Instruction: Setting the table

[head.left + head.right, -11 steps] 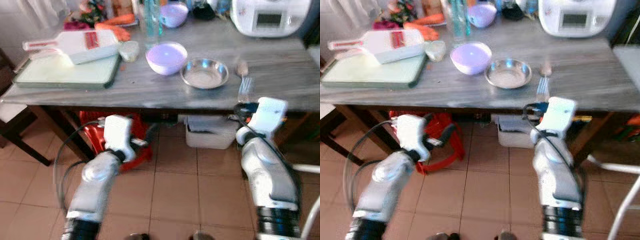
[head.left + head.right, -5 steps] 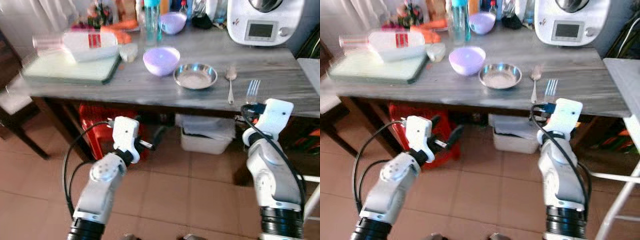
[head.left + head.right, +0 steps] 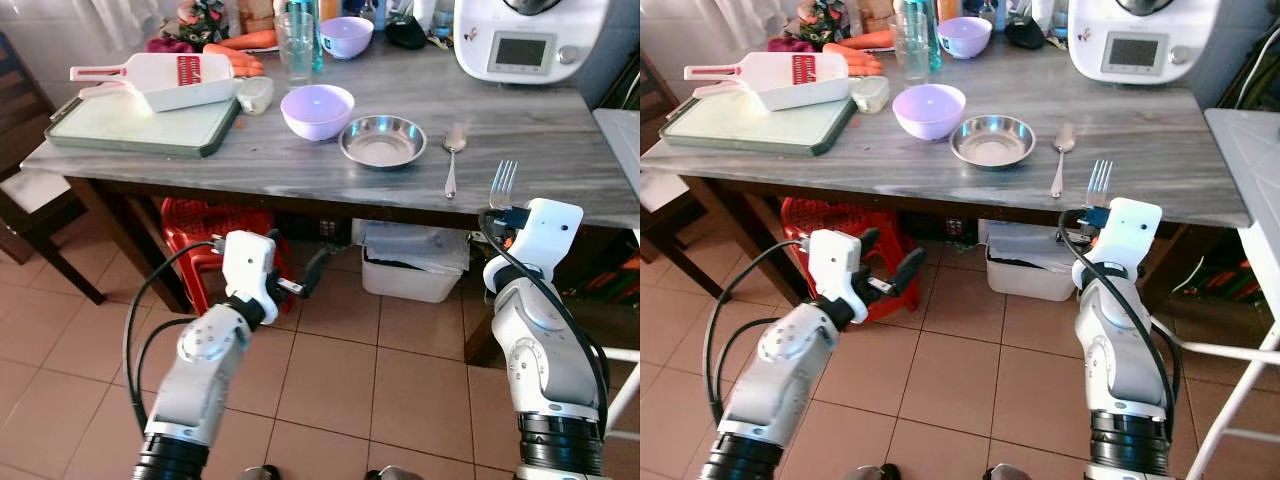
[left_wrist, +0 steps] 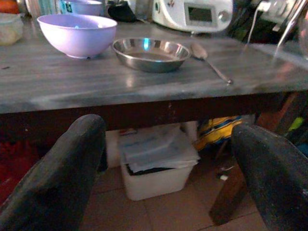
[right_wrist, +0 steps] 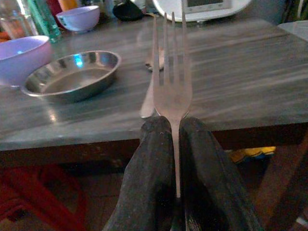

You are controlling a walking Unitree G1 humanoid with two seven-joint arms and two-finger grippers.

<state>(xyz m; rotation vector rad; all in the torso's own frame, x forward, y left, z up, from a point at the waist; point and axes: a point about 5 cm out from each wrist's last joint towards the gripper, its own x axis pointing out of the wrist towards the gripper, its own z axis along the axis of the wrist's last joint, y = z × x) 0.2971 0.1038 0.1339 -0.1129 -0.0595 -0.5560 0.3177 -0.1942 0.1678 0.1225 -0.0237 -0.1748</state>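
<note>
Right wrist view: right hand (image 5: 175, 139) pinches fork (image 5: 172, 82) by handle, tines aimed at far bench (image 3: 560, 150); spoon (image 3: 451, 158) and steel dish (image 3: 383, 139) lie just ahead-left. Left hand (image 4: 168, 159) spread, idle.

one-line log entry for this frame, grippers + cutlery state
right gripper: shut on fork, near table edge | left gripper: open, just off table edge | spoon: beside steel dish

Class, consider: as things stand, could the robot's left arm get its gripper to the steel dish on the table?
Probably yes. The left gripper is open and empty, just in front of the table edge, with the steel dish near that edge. Nothing stands before the dish, though the arm must first reach forward over the tabletop.
</note>
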